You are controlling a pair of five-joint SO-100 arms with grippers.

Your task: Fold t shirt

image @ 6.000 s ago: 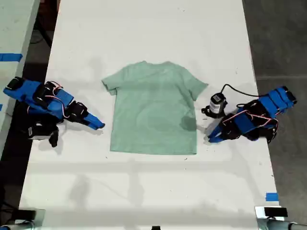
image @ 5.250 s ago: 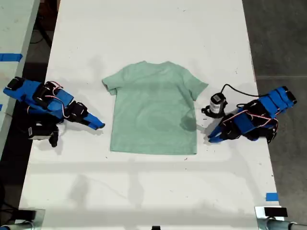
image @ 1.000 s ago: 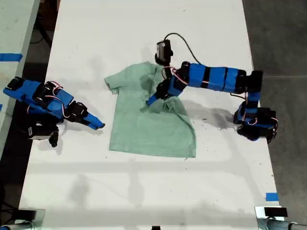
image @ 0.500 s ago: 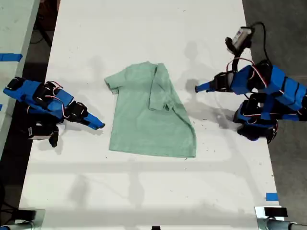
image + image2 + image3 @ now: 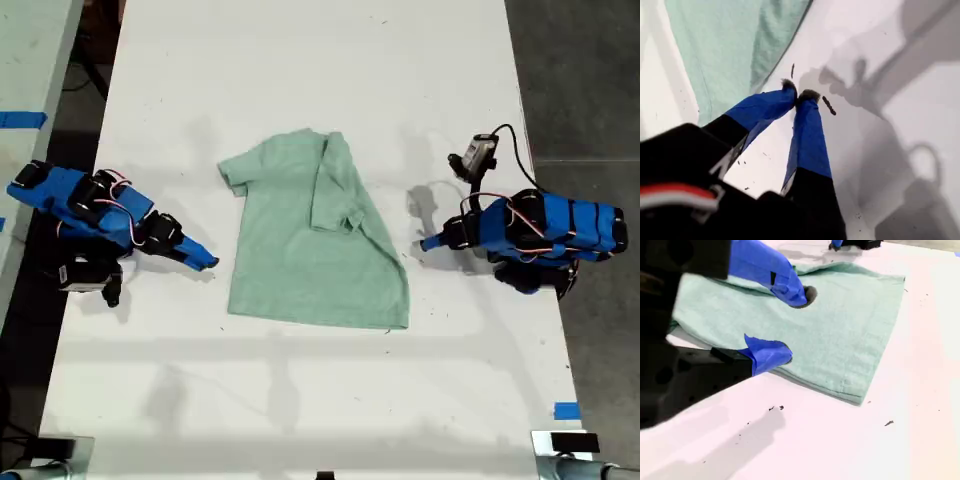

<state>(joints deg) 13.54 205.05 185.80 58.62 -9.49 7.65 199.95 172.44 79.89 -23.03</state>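
Note:
The pale mint-green t shirt (image 5: 300,255) lies on the white table (image 5: 300,60) in the exterior view. The sleeve side nearer that view's right is folded in over the chest as a flap (image 5: 338,190). My first gripper (image 5: 428,243) is shut and empty, low over bare table just off the shirt's edge (image 5: 715,55); its tips (image 5: 800,94) touch each other. My second gripper (image 5: 208,262) rests at the exterior view's left, open (image 5: 792,325), beside the shirt's hem (image 5: 840,340) with nothing in it.
Blue tape marks (image 5: 566,410) sit near the table's edge at the exterior view's lower right. A second pale surface with blue tape (image 5: 22,120) runs along that view's left. Dark floor (image 5: 590,80) borders the table at its right. A cabled camera (image 5: 480,155) rides on the first arm.
The shirt lay flat six seconds ago. My first gripper, shut on the shirt a second ago, has let go, drawn back off it and come down near the table. The second arm has not moved.

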